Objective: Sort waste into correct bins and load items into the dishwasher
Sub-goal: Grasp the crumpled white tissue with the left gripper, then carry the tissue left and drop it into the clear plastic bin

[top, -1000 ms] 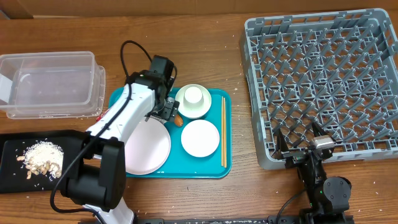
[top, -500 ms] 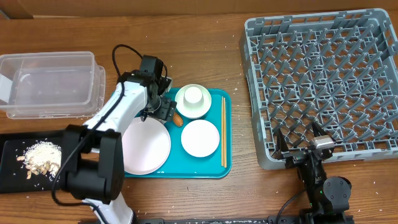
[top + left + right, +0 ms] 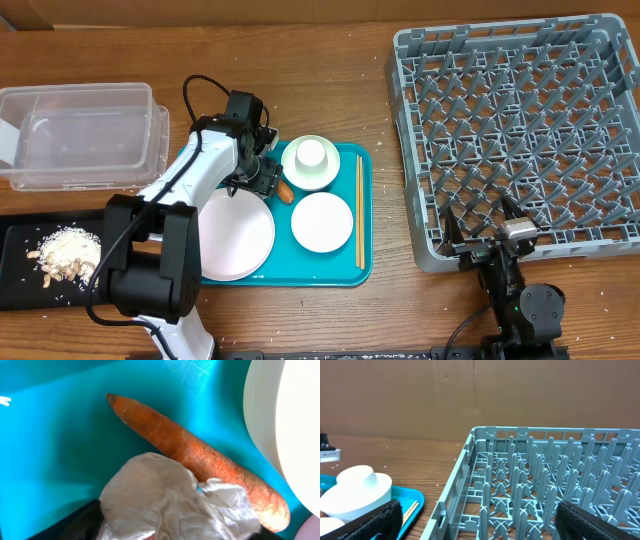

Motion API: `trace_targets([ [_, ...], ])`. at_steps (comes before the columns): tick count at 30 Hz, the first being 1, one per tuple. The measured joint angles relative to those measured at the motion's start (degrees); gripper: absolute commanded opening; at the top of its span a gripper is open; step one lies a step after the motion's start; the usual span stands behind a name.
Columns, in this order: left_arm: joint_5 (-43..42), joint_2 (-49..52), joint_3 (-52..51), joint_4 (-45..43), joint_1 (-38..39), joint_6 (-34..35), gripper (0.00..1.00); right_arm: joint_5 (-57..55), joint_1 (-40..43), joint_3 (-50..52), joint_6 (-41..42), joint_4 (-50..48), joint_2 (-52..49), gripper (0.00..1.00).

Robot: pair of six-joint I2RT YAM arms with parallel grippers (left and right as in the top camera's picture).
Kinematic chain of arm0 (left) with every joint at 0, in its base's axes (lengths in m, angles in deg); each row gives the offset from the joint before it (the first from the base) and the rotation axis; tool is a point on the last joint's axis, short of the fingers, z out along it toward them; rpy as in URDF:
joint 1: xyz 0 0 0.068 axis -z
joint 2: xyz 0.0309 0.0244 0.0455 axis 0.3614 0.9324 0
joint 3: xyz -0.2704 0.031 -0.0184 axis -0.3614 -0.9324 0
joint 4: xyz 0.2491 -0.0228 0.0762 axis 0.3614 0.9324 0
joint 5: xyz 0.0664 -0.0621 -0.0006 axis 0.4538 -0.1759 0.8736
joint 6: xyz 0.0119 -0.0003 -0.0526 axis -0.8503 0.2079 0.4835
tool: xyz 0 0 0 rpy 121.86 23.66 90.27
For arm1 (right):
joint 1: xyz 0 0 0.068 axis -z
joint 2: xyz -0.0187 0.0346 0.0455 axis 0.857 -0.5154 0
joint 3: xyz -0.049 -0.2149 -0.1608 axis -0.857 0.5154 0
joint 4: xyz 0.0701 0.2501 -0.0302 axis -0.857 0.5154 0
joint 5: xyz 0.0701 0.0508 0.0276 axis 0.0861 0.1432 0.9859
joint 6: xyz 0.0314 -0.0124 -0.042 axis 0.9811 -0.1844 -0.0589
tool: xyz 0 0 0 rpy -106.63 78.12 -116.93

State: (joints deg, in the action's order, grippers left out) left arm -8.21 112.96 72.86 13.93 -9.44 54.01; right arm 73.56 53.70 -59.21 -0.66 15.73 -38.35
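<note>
My left gripper (image 3: 262,180) is low over the teal serving tray (image 3: 365,160). In the left wrist view its jaws (image 3: 170,532) are closing on the crumpled white paper wad (image 3: 165,500). The orange-brown carrot (image 3: 200,455) lies right beside the wad, touching it, and also shows from overhead (image 3: 286,193). On the tray are the white plate (image 3: 232,238), a white bowl (image 3: 321,221), a bowl holding the cup (image 3: 312,152) and the chopsticks (image 3: 359,210). My right gripper (image 3: 497,238) is open and empty in front of the grey dish rack (image 3: 530,130). The red wrapper is out of view.
The clear tub (image 3: 80,135) stands at the far left. The black tray (image 3: 20,262) in front of it holds rice scraps (image 3: 68,252). A white dish rim (image 3: 290,425) is close to the carrot. The right wrist view shows the rack (image 3: 545,485) and the cup (image 3: 360,487).
My left arm has come down a little and settled low by the carrot. The right arm has not moved.
</note>
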Motion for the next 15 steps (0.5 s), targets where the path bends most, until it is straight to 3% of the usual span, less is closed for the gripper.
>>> trace_targets([
  [6,0.2,0.4,0.1,1.1,0.0,0.0,0.61,0.0,0.0,0.0,0.0,0.0,0.0,1.00],
  [11,0.2,0.6,1.6,2.9,0.0,-0.1,0.44,0.0,0.0,0.0,0.0,0.0,0.0,1.00],
  [15,0.2,0.6,3.8,4.3,0.0,0.0,0.23,0.0,0.0,0.0,0.0,0.0,0.0,1.00],
])
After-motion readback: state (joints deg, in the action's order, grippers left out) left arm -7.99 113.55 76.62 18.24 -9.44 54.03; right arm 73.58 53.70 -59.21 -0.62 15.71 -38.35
